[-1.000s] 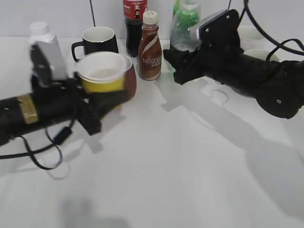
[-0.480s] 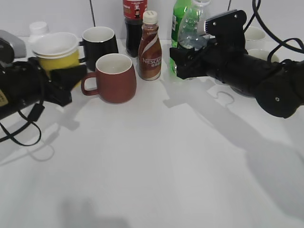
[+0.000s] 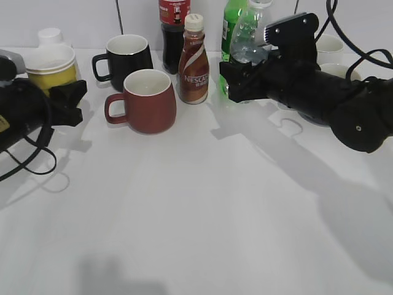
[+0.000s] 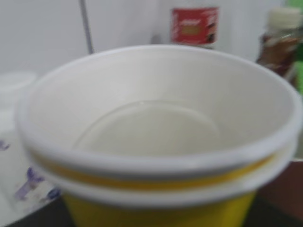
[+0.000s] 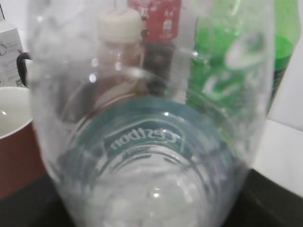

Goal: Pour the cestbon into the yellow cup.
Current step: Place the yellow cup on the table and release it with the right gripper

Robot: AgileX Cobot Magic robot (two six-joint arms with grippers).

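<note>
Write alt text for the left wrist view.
A yellow cup with a white inside fills the frame, seen from just above its rim, apparently empty. Behind it, blurred, stand a red-labelled dark bottle and a brown bottle.

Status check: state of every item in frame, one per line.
cestbon: upright, capless, held by right claw
yellow cup: upright, held by left claw
red mug: upright, empty
black mug: upright
Nescafe bottle: capped, standing
green soda bottle: standing

Both arms were matte black, the right arm (image 3: pixel 331 98) bulky with a grey-topped camera block (black cables trailed behind), the left arm (image 3: pixel 21 114) yellow-banded.
</note>
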